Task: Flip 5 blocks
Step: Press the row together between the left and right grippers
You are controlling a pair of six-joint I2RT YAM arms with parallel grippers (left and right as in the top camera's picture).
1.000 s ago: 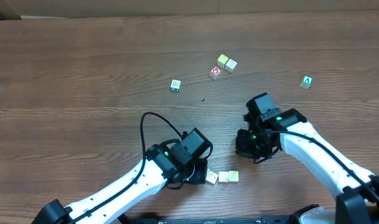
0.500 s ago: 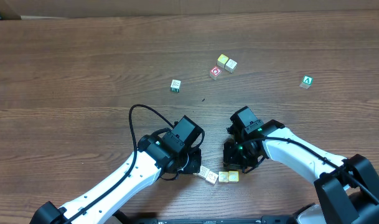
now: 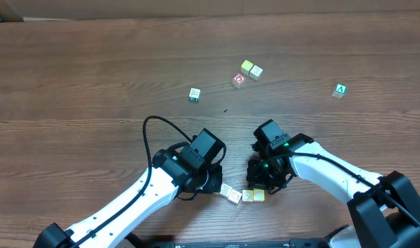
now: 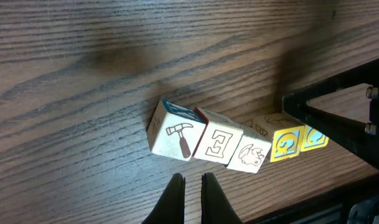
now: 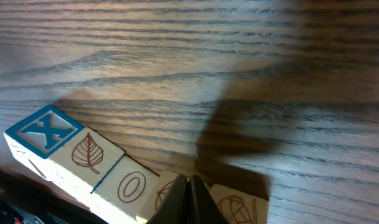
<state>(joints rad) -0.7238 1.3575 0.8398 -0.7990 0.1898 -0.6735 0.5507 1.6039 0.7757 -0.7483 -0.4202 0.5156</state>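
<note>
**Change noted.** Within the last second the right pincer (image 5: 189, 191) has swung down and leftward from a stand-off position to the row of blocks (image 4: 217, 142). The left pincer (image 4: 192, 186) has moved a little. The hammer block (image 4: 177, 138), the row's end cube nearest that pincer, sits in line with the two white blocks next to it. Over the last half second there is almost no movement.

**Judgement.** A flip is being set up at the row; none can be confirmed complete.

**Pincers.** Both are pressed together and hold nothing. The row lies just ahead of the left tips and right at the right tips.

**Count.**
- By the left wrist view, five touching blocks in the row.
- Overhead, well beyond both pincers:
  - a touching pair of pale cubes (image 3: 251, 69)
  - one red-marked cube (image 3: 238, 80)
  - one teal-edged cube (image 3: 194, 94)
  - one green "A" cube (image 3: 340, 89)
</note>
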